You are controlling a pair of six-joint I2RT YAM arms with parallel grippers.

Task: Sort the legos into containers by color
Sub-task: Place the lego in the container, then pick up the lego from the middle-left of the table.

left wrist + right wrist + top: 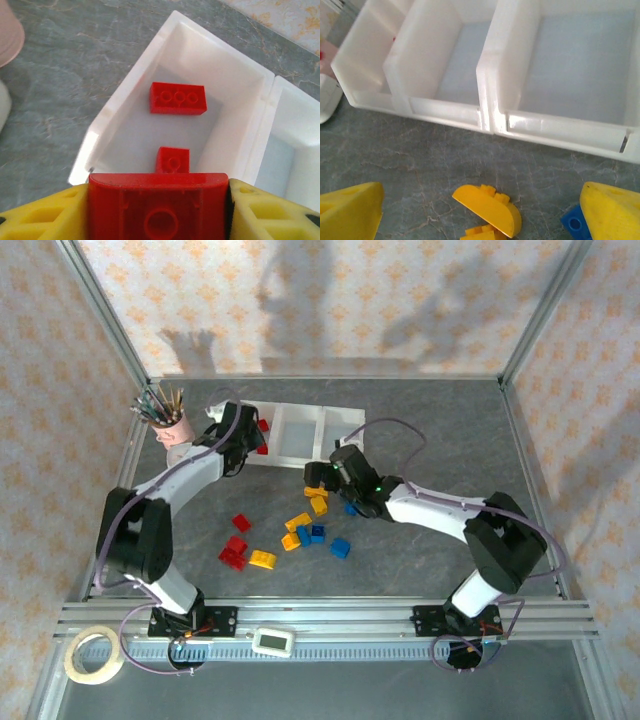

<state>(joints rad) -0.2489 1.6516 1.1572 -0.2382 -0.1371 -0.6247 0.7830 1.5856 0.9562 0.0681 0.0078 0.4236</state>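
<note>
Red plastic lego brick (158, 197) clamped in left gripper (158, 220) at end compartment of white translucent plastic tray (125, 95); right gripper (482, 215) jaws spread.

three tray compartments (297, 437). two red bricks (178, 98) in leftmost, one held red brick (158, 200) in left claw (158, 220). on bench (430, 440): about four loose red bricks (241, 522), five yellow bricks (262, 559), four blue bricks (340, 547). one pink cup (176, 430).

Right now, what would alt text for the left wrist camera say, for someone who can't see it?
The left hand grips a red Lego brick between yellow fingers, just over a white tray compartment holding a long red brick and a smaller red brick. Grey table surrounds the tray.
</note>
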